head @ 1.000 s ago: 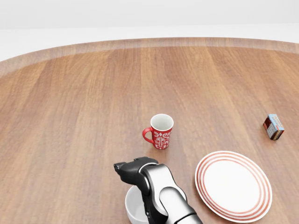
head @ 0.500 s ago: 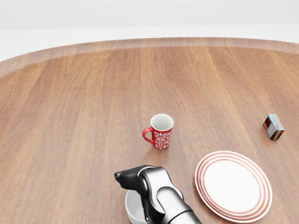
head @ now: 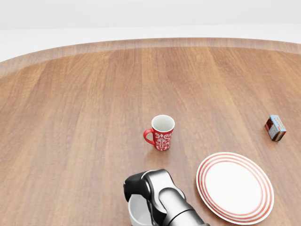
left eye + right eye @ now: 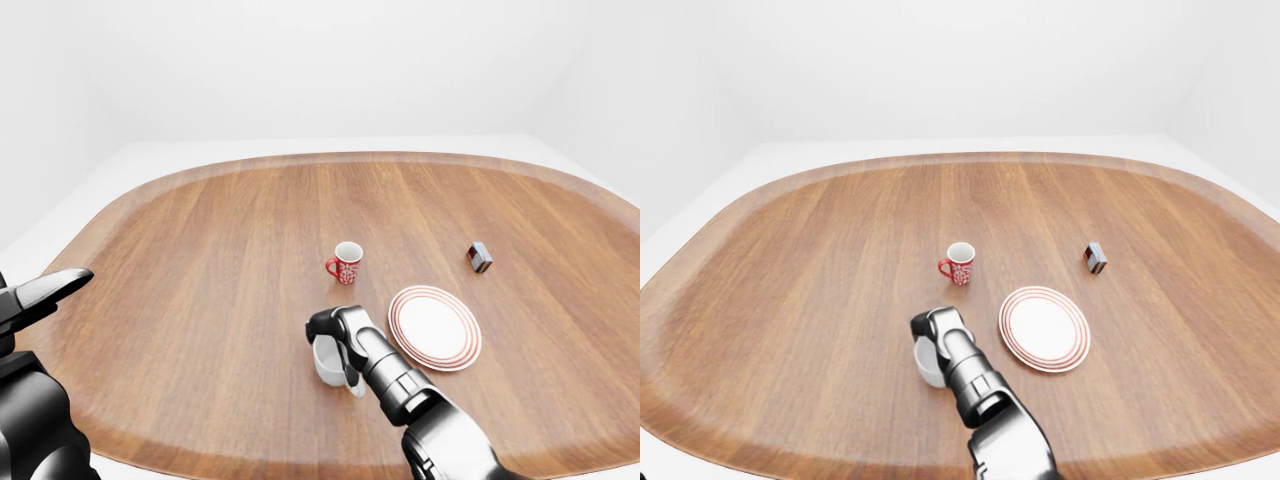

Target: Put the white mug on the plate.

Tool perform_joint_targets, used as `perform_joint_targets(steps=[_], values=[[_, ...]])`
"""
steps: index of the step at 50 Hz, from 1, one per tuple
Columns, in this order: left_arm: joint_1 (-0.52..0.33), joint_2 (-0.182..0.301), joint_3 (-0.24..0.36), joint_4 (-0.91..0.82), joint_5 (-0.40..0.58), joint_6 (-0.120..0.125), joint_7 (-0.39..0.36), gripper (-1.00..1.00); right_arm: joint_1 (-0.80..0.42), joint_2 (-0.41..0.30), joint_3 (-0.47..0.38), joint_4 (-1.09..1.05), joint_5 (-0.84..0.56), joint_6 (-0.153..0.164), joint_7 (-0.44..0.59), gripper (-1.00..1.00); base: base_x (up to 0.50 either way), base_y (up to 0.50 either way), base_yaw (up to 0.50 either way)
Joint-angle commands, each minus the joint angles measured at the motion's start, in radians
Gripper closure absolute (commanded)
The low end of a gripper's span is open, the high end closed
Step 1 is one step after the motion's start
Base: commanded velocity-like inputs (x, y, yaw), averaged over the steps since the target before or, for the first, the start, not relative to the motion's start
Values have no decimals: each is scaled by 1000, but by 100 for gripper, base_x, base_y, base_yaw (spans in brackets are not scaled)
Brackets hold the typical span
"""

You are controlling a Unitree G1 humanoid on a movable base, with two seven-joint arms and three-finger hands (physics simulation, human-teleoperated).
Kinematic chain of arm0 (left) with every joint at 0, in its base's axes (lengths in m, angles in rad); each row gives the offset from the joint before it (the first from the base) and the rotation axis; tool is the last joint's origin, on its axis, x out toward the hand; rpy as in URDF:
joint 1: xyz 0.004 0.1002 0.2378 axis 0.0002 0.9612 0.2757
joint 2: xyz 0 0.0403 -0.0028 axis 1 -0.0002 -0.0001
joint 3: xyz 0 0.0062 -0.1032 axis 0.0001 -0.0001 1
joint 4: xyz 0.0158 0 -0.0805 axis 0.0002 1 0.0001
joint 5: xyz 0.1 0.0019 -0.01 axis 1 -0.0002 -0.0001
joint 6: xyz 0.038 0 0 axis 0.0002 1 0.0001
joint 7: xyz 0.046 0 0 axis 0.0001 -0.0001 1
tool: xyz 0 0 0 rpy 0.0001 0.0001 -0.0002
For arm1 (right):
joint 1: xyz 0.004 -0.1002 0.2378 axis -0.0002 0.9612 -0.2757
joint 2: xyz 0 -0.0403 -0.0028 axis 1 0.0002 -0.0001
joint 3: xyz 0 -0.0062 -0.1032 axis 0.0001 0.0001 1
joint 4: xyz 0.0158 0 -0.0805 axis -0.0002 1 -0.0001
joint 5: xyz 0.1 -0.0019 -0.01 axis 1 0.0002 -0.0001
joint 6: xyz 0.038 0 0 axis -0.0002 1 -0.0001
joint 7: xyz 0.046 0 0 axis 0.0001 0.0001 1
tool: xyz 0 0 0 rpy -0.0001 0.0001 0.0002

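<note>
So going left to right with the plate (image 4: 435, 327) as the anchor: the left hand (image 4: 45, 290) is parked way off to the plate's left, at the left edge of the left-eye view, fingers look loose and holding nothing, probably just kept out of the way. The white mug (image 4: 328, 362) sits on the table (image 4: 200, 260) just left of the plate, not on it yet. The right hand (image 3: 137, 187) is draped over the mug's rim from above; can't tell whether the fingers have clamped on. The red mug (image 3: 161, 132) stands above the plate and a bit to its left, and the small box (image 3: 275, 127) up to its right, both clear of the path.
</note>
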Motion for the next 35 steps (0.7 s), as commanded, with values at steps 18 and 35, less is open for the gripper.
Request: perform_joint_targets(steps=[18, 35], values=[[8, -7, -2, -5, 2, 0, -5, -100, -18, -11, -8, 121, -29, 0, 0, 100, 0, 0, 0], [1, -2, -1, -8, 1, 0, 1, -100, -382, -282, -156, 322, 108, 0, 0, 100, 0, 0, 0]])
